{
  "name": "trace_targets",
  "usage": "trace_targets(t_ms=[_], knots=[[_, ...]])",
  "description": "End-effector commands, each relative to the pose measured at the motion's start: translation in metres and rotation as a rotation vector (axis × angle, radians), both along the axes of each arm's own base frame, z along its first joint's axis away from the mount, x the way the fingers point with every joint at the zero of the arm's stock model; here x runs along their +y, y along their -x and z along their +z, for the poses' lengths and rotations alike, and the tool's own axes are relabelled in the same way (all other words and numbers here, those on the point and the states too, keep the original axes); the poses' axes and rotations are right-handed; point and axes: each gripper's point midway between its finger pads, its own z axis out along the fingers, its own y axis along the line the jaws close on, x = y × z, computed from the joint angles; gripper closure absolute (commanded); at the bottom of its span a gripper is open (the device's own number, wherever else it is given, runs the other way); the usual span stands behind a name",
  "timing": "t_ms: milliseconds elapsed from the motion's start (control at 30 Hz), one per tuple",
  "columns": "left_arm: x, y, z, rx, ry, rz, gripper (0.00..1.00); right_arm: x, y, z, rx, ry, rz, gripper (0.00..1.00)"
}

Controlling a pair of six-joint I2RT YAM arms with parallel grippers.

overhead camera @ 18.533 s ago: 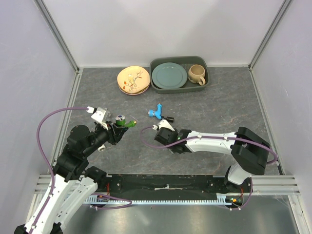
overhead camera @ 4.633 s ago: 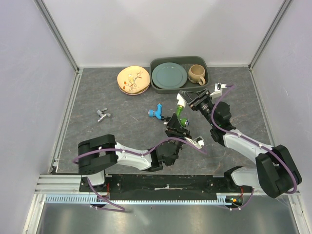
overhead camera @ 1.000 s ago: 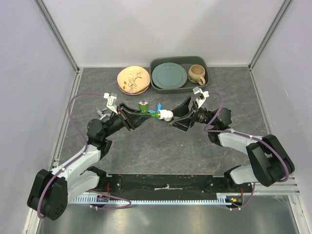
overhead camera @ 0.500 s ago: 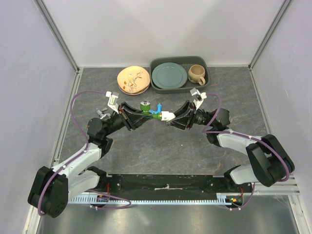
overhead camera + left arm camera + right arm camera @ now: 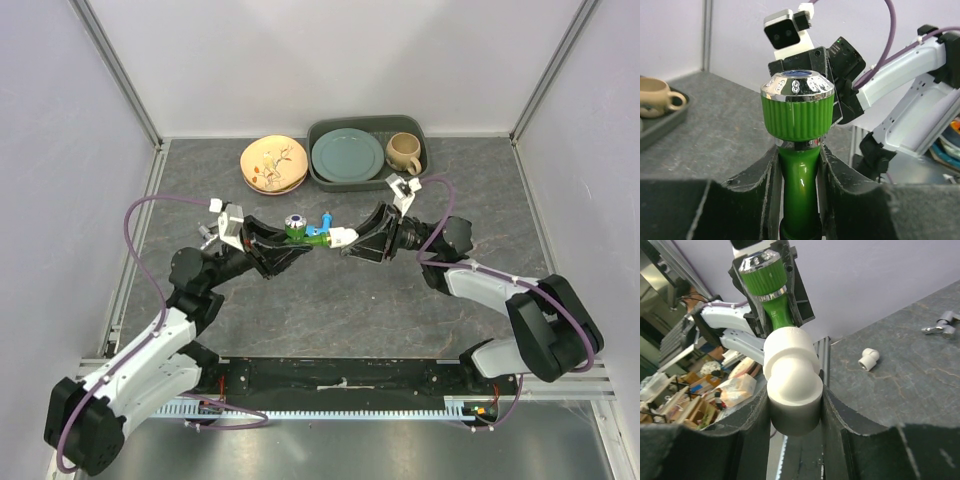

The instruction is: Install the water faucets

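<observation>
Green faucet (image 5: 308, 236) mid-table, clamped in your left gripper (image 5: 292, 243); its end meets white elbow (image 5: 338, 237) at its 3 o'clock, pinched tight by your right gripper (image 5: 352, 242). Blue faucet (image 5: 326, 220) lies on table (image 5: 450, 310) at joint's 12 o'clock. Spare elbow (image 5: 869, 359) and grey metal piece (image 5: 940, 325) lie apart.

So the green faucet (image 5: 798, 120) stands upright, pinched by its glossy stem between the black fingers (image 5: 764, 181) of the left gripper (image 5: 798, 156), with its ribbed knob and chrome cap poking out above. Right behind it is the right arm (image 5: 912, 92), its white wrist camera (image 5: 785, 33) facing this way. A beige mug (image 5: 657, 96) sits in a dark tray (image 5: 667, 124) at the far left.
</observation>
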Motion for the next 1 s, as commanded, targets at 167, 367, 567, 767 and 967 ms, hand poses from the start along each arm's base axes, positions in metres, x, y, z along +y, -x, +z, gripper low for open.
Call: trace_targets(t_ms=[167,367,567,767,967], knots=[[-0.008,0.0,-0.017,-0.232,-0.183,0.113,0.98,0.0,0.012,0.064,-0.185,-0.195,0.117,0.82],[0.003,-0.012,-0.014,-0.209,-0.162,0.219,0.98,0.0,0.014,0.063,-0.183,-0.187,0.131,0.49],[0.015,-0.021,-0.011,-0.193,-0.128,0.31,0.98,0.002,0.011,0.061,-0.166,-0.181,0.133,0.3],[0.027,-0.03,-0.012,-0.165,-0.118,0.399,0.98,0.003,0.008,0.058,-0.153,-0.174,0.136,0.27],[0.038,-0.028,0.0,-0.168,-0.063,0.448,0.98,0.006,0.004,0.054,-0.138,-0.167,0.14,0.26]])
